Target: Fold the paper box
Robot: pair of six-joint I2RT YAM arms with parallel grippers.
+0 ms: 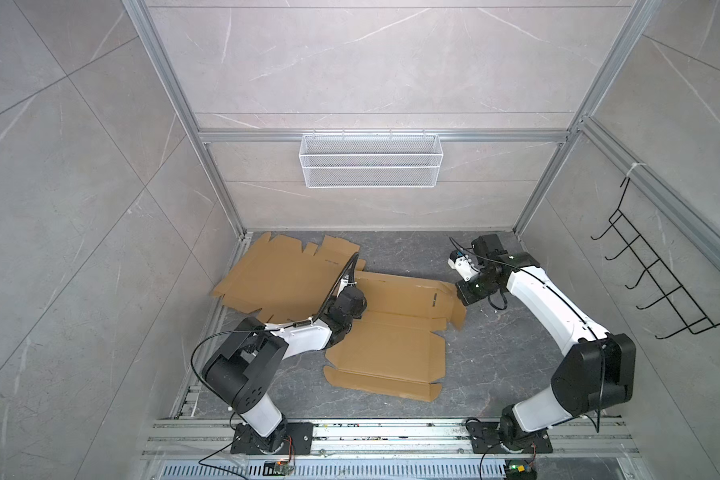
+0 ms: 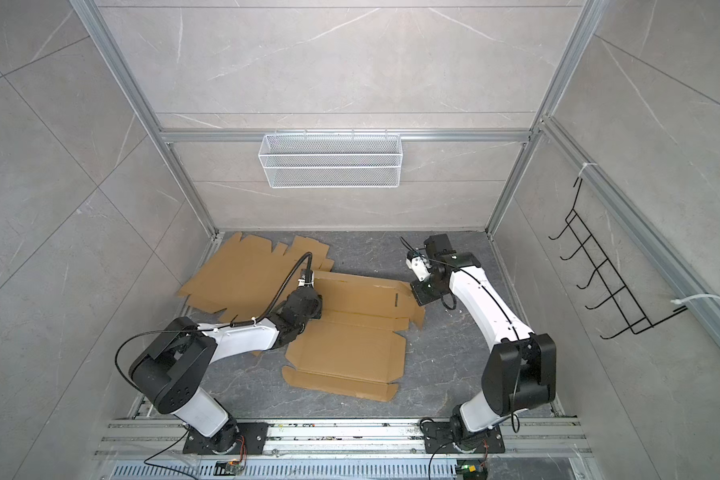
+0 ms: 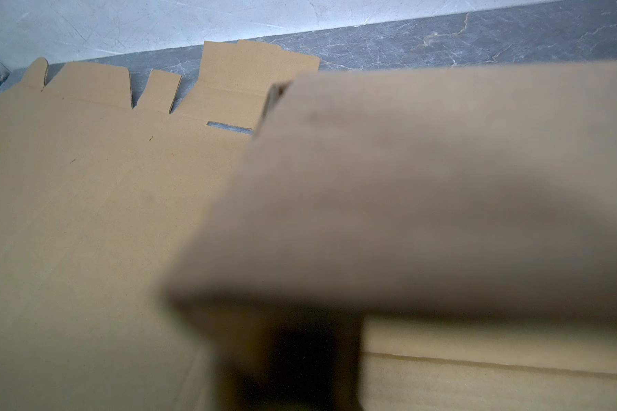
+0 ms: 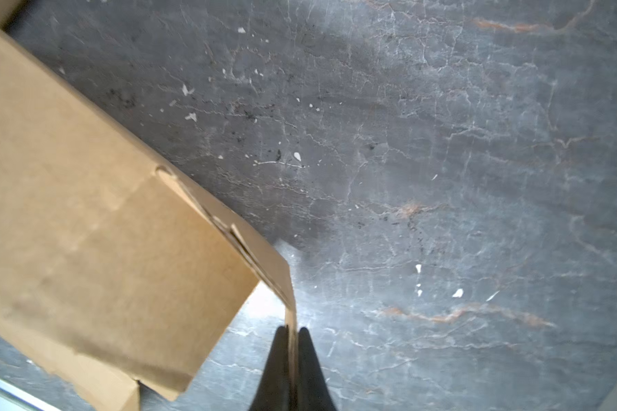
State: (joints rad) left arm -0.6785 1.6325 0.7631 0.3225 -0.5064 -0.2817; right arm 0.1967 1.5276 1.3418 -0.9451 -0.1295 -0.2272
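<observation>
A flat brown cardboard box blank (image 1: 391,345) is lying unfolded on the dark grey stone surface (image 1: 495,353), in front of the white wire-mesh basket (image 1: 371,162). Toward the basket's right end, the right tool (image 4: 293,332) is pinching the thin edge of a raised flap. Toward the basket's left end, the left tool (image 1: 350,299) is sitting closed over the blank, where a blurred flap is hiding its tips.
</observation>
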